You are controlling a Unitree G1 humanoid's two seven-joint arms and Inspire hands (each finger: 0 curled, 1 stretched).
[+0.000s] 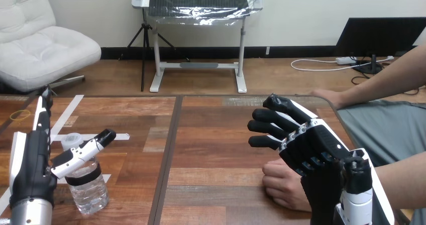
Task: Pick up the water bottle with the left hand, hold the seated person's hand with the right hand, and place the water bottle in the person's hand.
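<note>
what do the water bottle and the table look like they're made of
Water bottle: probably thin clear plastic with a glossy finish. The wall is see-through and catches highlights, and a black band runs around it.
Table: wood or a wood-look laminate. It shows brown planks with grain and a soft sheen, but which of the two it is stays open.

One water bottle [89, 191], two robot hands [29, 167] [311, 149], two person's hands [282, 186] [327, 97]
</note>
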